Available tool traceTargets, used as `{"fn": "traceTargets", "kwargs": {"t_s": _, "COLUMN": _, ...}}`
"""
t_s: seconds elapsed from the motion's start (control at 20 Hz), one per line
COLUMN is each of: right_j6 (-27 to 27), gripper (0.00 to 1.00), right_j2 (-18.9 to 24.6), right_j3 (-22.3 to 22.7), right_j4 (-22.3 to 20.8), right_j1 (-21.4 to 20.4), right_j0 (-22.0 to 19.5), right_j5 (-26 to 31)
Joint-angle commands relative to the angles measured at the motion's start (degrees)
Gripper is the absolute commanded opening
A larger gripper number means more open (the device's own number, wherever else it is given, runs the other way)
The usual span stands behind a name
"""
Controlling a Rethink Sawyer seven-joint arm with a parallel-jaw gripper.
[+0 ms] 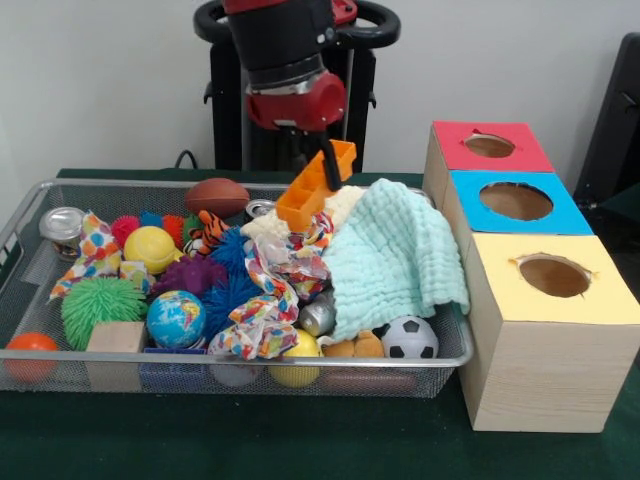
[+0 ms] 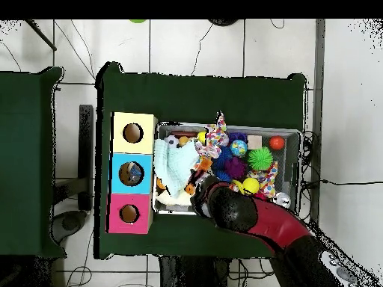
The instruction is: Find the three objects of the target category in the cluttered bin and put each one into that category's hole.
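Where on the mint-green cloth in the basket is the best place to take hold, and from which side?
Probably from straight above, pinching a raised fold near the middle of the cloth. It lies draped in a soft heap over the toys at the basket's end nearest the boxes, one corner hanging by the rim, so its flat edges give little to catch.

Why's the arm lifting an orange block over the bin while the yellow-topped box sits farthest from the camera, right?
Wrong box. In the front view the red-topped box sits farthest; the yellow-topped box is nearest. The gripper does hold the orange block over the bin.
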Motion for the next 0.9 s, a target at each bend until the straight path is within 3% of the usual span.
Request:
{"fn": "traceTargets", "kwargs": {"t_s": 0.05, "right_j6": 12.35, "gripper": 0.0, "right_j2": 0.15, "right_j3": 4.63, "right_j4": 1.74, "right_j1": 8.0, "right_j0": 4.33, "right_j5": -10.03}}
{"fn": "traceTargets", "kwargs": {"t_s": 0.4, "right_j6": 13.44, "gripper": 0.0, "right_j2": -2.24, "right_j3": 3.77, "right_j4": 1.98, "right_j1": 15.35, "right_j0": 8.66, "right_j5": -18.97}}
{"fn": "traceTargets", "kwargs": {"t_s": 0.9, "right_j6": 7.25, "gripper": 0.0, "right_j2": -3.96, "right_j3": -2.17, "right_j4": 0.77, "right_j1": 21.93, "right_j0": 7.46, "right_j5": -19.4}}
